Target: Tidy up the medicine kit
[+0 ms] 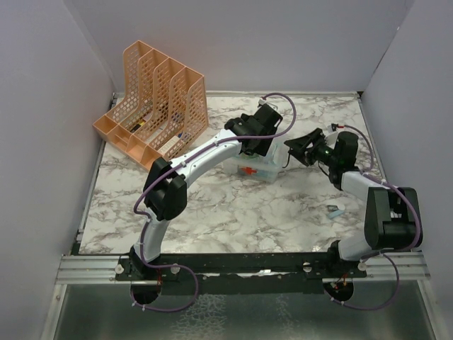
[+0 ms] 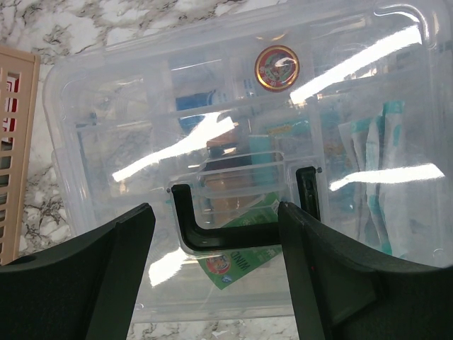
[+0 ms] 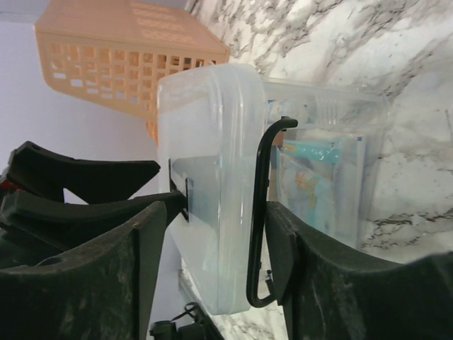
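Observation:
The medicine kit (image 1: pixel 249 171) is a clear box with a red cross, standing mid-table. Through its lid (image 2: pixel 233 106) I see packets and a round tin. My left gripper (image 1: pixel 256 147) hovers over it, open. In the left wrist view its fingers (image 2: pixel 120 269) stand on either side of the black handle (image 2: pixel 226 232), the right one just at the handle's end. My right gripper (image 1: pixel 296 149) is at the kit's right end. Its fingers (image 3: pixel 141 262) bracket the end of the clear lid (image 3: pixel 209 177) and a thin black wire clasp (image 3: pixel 259 212), still open around both.
An orange mesh file rack (image 1: pixel 152 106) stands at the back left, close to the kit, and shows in both wrist views (image 2: pixel 14 142) (image 3: pixel 127 57). A small pale packet (image 1: pixel 335 210) lies on the marble near the right arm. White walls enclose the table.

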Robot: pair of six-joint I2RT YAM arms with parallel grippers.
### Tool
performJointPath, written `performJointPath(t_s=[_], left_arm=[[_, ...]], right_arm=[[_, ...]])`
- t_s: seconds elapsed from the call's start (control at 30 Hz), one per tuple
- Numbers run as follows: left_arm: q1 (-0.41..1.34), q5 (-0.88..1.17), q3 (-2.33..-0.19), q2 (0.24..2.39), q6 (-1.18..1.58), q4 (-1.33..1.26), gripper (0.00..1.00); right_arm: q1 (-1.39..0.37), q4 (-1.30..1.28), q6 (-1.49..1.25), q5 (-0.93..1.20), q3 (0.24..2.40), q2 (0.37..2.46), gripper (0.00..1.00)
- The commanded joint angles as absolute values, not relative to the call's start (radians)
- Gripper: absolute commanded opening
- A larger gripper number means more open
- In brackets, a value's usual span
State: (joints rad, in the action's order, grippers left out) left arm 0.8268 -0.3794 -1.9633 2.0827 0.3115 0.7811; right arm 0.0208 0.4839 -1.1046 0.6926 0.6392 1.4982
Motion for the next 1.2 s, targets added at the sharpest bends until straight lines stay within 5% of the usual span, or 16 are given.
performJointPath(t_s=[0.0, 1.17], left_arm=[[0.825, -0.390, -1.924, 2.172, 0.303, 0.896, 0.74], [0.825, -0.326, -1.914, 2.193, 0.328, 0.894, 0.72]], right_arm=[[0.010, 0.300, -0.960, 0.637, 0.693, 1.456, 0.55], [-0.225, -0.288, -0.726, 0.277, 1.054, 1.468, 0.17]])
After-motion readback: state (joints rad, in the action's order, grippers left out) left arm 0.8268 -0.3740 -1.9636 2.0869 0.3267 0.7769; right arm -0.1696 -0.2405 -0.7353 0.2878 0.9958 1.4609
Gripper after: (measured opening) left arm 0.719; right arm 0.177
